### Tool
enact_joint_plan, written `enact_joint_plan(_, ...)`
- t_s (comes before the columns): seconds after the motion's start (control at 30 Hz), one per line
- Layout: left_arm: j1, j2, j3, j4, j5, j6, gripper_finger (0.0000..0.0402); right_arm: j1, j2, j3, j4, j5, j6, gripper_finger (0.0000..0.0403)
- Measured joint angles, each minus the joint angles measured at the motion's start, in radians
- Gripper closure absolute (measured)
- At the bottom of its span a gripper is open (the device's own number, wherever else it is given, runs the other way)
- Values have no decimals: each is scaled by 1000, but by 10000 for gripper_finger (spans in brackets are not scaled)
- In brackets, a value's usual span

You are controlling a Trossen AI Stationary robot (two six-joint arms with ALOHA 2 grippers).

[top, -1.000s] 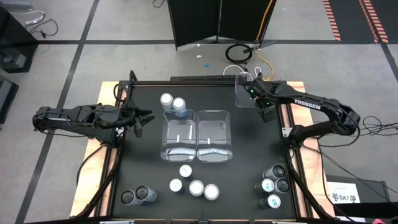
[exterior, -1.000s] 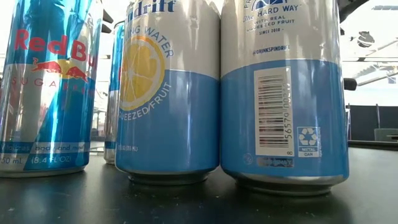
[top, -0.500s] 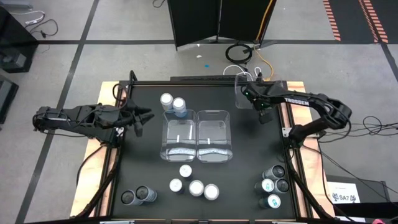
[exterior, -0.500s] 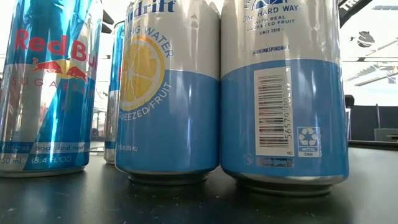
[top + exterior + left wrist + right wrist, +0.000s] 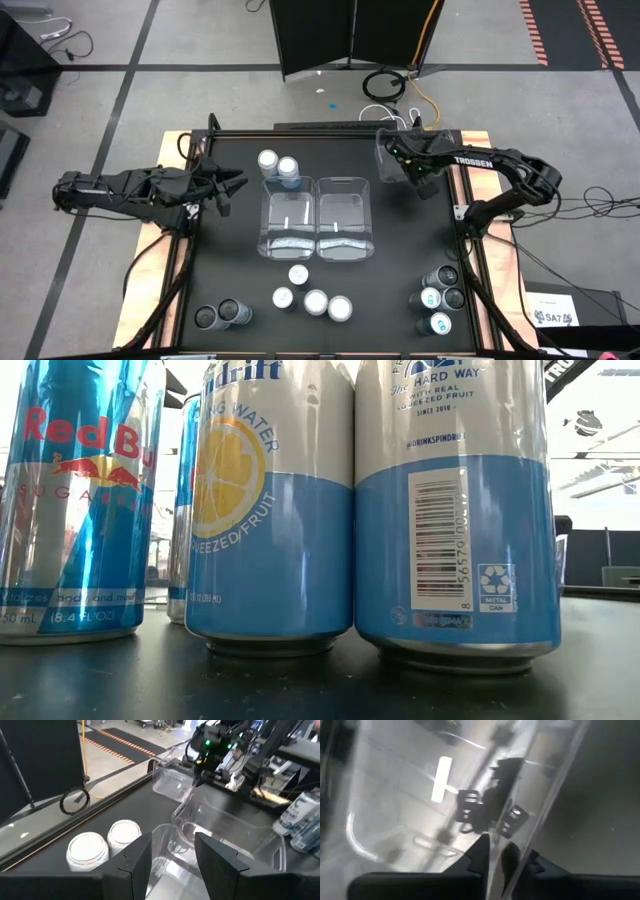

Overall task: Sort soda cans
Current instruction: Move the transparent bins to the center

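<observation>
The soda cans stand in groups on the black table: two (image 5: 277, 164) at the far middle, several white-topped ones (image 5: 312, 294) near the front, two dark ones (image 5: 220, 316) at the near left, several (image 5: 440, 296) at the near right. The low view shows a blue Red Bull can (image 5: 80, 500) and two white-and-blue cans (image 5: 270, 510) close up. My right gripper (image 5: 408, 165) is shut on a clear bin (image 5: 386, 156) at the far right. My left gripper (image 5: 226, 190) hovers open at the left, its fingers (image 5: 135, 860) apart, touching nothing. My right gripper grips the clear bin by one upright wall (image 5: 506, 832), at its top edge. One finger (image 5: 480, 851) is inside the bin and the other outside. The fingers come from above, pointing steeply down. The bin stands on the table on its bottom.
Two more clear bins (image 5: 290, 238) (image 5: 344, 240) stand side by side in the table's middle. The table's raised frame (image 5: 470, 250) runs along its edges. Bare black surface lies between the middle bins and the held bin.
My right gripper has sunk onto the far-right bin and has shut on its wall. The bin stays on the table. The cans have not moved.
</observation>
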Motion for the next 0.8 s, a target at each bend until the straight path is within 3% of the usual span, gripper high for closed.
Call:
enact_joint_plan(0.17,0,0,0,17,0,0,243,2,-1,0,-7,-11,-28,397)
enact_joint_plan(0.8,0,0,0,30,23,-9,243,65,-35,2,-145,-87,-172,400)
